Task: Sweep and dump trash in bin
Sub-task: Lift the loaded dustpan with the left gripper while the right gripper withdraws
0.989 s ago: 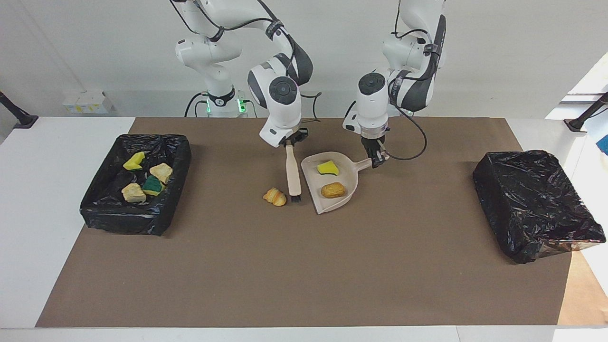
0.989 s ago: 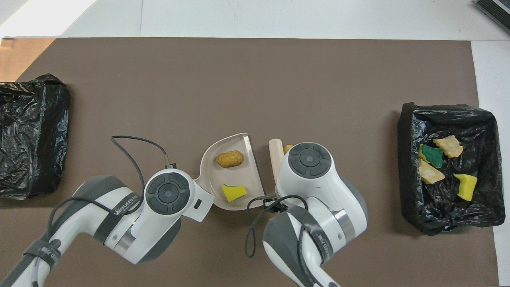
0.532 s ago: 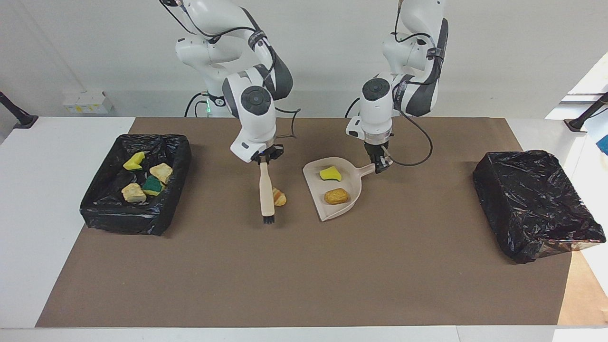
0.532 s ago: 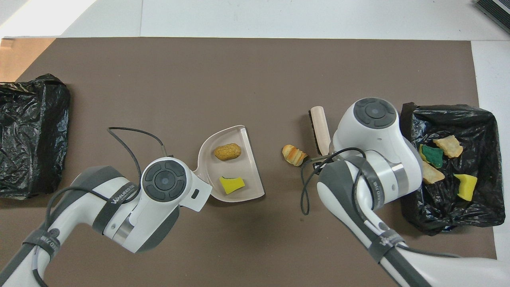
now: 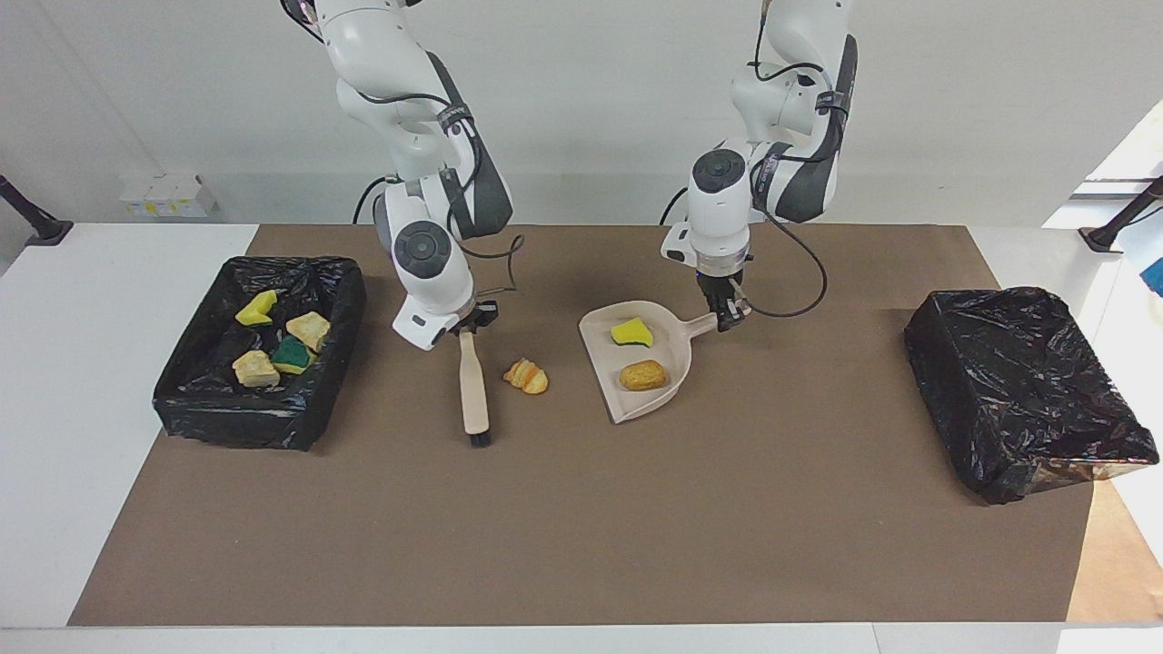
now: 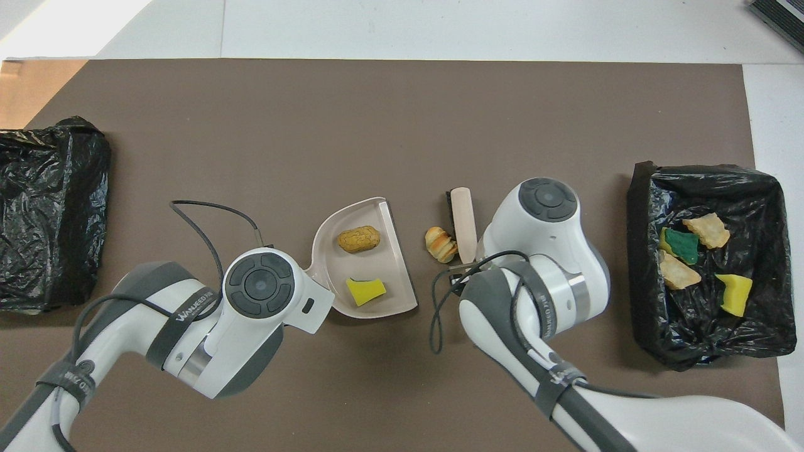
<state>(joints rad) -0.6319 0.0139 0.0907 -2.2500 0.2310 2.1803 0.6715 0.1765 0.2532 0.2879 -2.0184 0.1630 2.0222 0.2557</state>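
Change: we see the right gripper (image 5: pixel 468 329), jaws clamped on the brush (image 5: pixel 473 391), swung round the croissant (image 5: pixel 527 376), brush now at its three o'clock.
Left gripper (image 5: pixel 727 313): jaws apparently clamped on the dustpan (image 5: pixel 677 352) handle.
Meaning: we judge the final sweep is ready.

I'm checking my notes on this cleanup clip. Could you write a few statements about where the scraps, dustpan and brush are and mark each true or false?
1. The dustpan holds two scraps. True.
2. The croissant piece lies in the dustpan. False: it lies on the mat between brush and dustpan.
3. The right end effector grips the brush handle. True.
4. The bin toward the right arm's end holds no scraps. False: it holds four.
5. The left end effector grips the dustpan's handle. True.
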